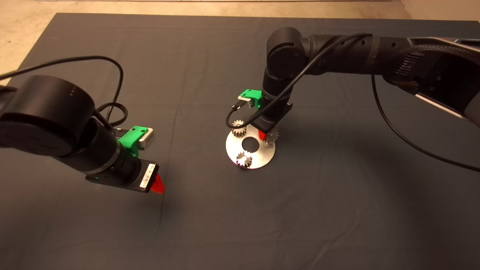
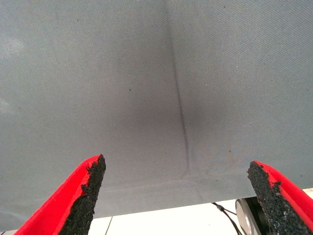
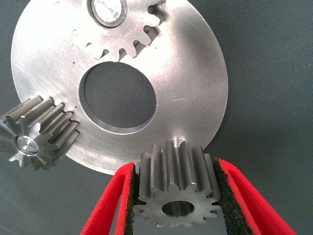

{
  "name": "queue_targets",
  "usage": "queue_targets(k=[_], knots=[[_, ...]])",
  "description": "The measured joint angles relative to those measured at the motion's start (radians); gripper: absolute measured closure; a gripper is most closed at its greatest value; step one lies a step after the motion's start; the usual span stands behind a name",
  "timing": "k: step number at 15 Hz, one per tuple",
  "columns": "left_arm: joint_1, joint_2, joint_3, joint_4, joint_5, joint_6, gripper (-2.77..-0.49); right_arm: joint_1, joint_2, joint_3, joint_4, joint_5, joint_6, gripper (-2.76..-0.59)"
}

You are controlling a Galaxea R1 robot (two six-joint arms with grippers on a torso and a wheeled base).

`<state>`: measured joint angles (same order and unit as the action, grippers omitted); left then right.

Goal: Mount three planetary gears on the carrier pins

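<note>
The shiny silver disc [image 1: 258,155] [image 3: 195,73] lies on the dark mat at the middle. One planetary gear [image 1: 239,128] [image 3: 39,132] sits on a carrier pin [image 3: 25,143] at the disc's far left rim. A second gear [image 1: 243,159] [image 3: 124,29] sits on a pin [image 3: 108,10] at the near rim. My right gripper [image 1: 265,135] [image 3: 176,205] is shut on the third gear [image 1: 271,135] [image 3: 176,188] at the disc's right rim; its bore shows empty. The third pin [image 3: 179,142] just peeks out behind it. My left gripper [image 1: 157,185] [image 2: 178,196] is open and empty over bare mat, left of the disc.
A crease [image 2: 180,98] runs across the mat under the left gripper. The right arm's black cable [image 1: 240,116] loops down close to the far gear. Light floor [image 1: 22,33] shows past the mat's far left edge.
</note>
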<state>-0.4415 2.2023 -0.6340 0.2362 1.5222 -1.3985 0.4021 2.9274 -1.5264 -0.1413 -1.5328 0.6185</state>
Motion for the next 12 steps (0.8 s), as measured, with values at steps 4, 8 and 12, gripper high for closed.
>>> queue_targets(k=[4, 8, 12], knots=[[0.000, 0.000, 0.000, 0.000, 0.000, 0.000, -2.07, 0.000, -0.005, 0.000, 0.000, 0.002, 0.000, -1.00], [0.000, 0.000, 0.000, 0.000, 0.000, 0.000, -2.07, 0.000, -0.005, -0.001, 0.000, 0.002, 0.000, -1.00], [0.000, 0.000, 0.000, 0.000, 0.000, 0.000, -2.07, 0.000, -0.001, -0.001, 0.000, -0.002, 0.000, -1.00]])
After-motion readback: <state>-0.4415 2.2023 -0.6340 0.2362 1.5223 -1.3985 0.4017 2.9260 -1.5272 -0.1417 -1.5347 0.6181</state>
